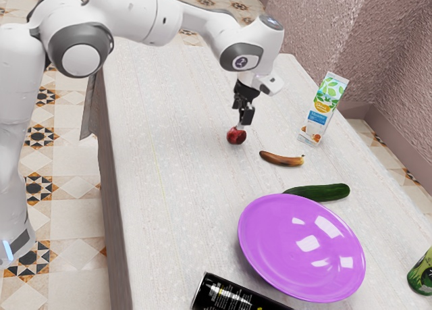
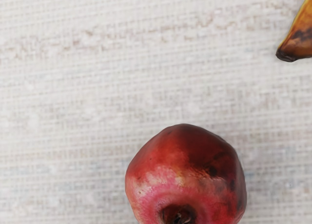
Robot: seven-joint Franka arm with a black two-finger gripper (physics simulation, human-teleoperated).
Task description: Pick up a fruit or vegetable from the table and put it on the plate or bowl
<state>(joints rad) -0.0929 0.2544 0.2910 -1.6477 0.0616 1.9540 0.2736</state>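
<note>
table (image 1: 169, 161), pomegranate (image 1: 236, 136), banana (image 1: 282, 159), cucumber (image 1: 317, 192), plate (image 1: 300, 249), carton (image 1: 324, 109), can (image 1: 233, 295)

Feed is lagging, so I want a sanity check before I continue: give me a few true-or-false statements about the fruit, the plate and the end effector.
1. The end effector hangs right over the red fruit. True.
2. The purple plate already holds a fruit. False: nothing lies on it.
3. The cucumber lies on the plate. False: it lies on the table, beside the plate's rim.
4. The carton stands upright. True.
</note>
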